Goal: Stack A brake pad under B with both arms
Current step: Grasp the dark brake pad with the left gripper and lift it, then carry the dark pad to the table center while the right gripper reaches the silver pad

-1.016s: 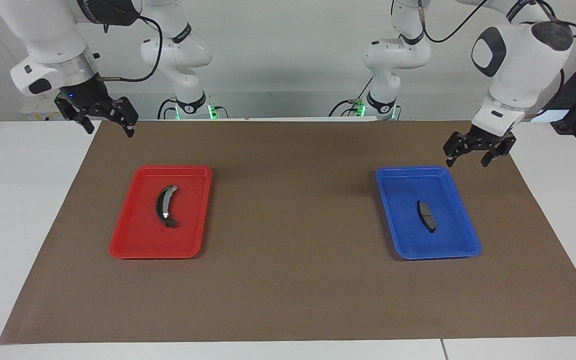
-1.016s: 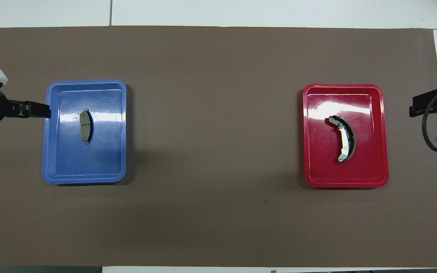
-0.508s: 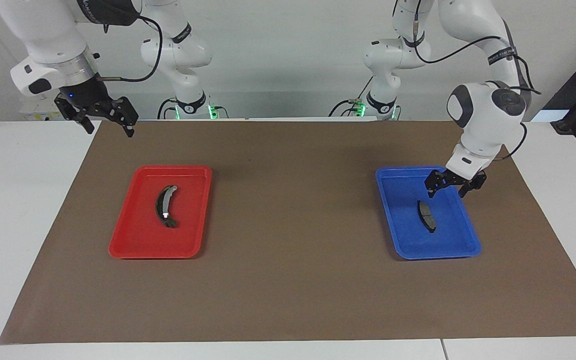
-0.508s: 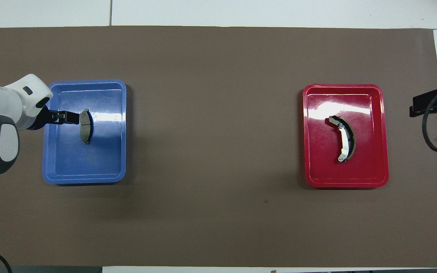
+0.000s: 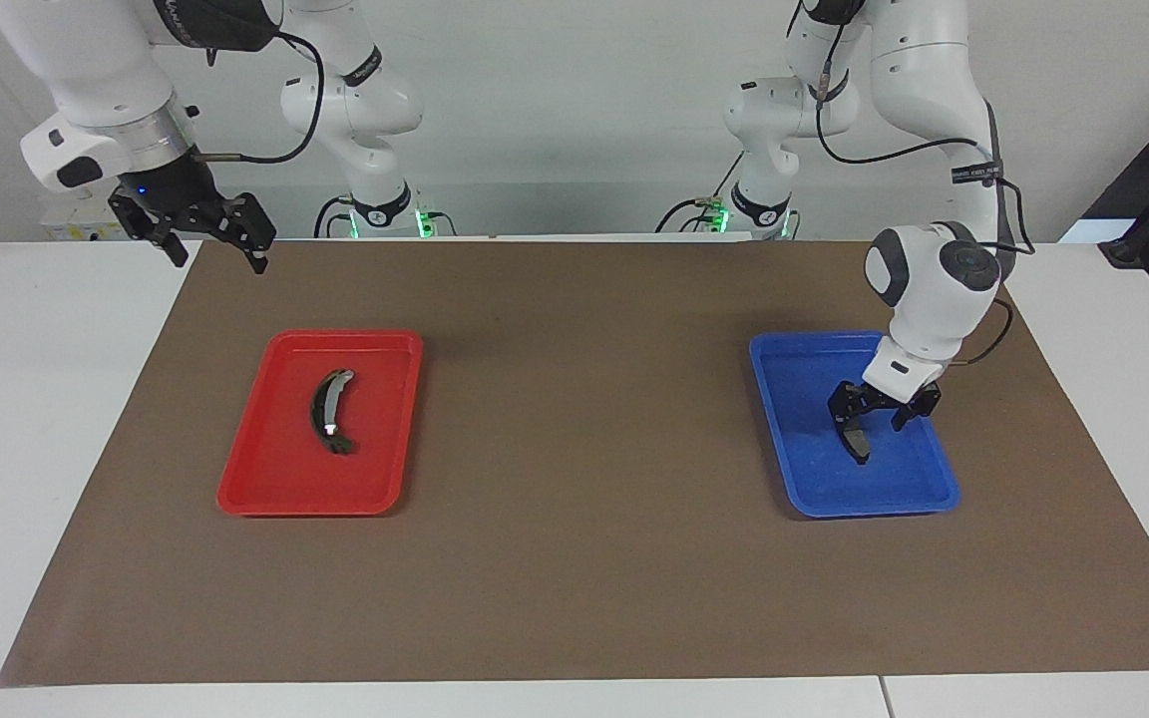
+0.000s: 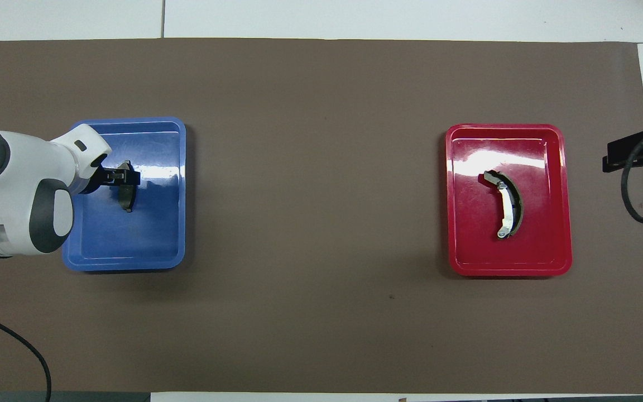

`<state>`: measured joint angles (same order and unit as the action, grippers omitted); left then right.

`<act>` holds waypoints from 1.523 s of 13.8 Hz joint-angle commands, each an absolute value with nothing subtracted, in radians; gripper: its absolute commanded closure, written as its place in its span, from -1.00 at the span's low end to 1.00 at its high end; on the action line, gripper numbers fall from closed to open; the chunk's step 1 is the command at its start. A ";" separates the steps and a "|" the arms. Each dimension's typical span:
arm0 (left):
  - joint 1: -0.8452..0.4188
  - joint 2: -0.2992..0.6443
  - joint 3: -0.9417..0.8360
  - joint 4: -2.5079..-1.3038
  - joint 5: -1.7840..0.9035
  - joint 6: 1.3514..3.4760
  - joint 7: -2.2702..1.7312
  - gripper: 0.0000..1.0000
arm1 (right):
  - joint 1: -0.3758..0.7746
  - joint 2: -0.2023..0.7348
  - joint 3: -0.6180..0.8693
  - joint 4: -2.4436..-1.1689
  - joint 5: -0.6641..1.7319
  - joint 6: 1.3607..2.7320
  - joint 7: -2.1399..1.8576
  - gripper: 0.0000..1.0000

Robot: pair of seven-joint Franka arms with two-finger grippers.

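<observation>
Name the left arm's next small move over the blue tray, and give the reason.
Probably lower a little and shut on the A brake pad. The left end effector is open, low in the blue tray, straddling the pad's farther end. The right end effector waits, away from B.

Left hand is down inside the blue tray, fingers spread around the short A brake pad. B sits in the red tray, and the right hand hangs open over the brown mat's corner.
</observation>
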<state>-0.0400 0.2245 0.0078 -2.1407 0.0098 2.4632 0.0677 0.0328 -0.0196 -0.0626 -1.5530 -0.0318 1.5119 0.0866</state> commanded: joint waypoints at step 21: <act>-0.512 0.260 0.008 -1.850 0.017 2.250 -0.540 0.81 | 0.026 -0.163 -0.066 -2.038 0.040 1.943 0.069 -1.00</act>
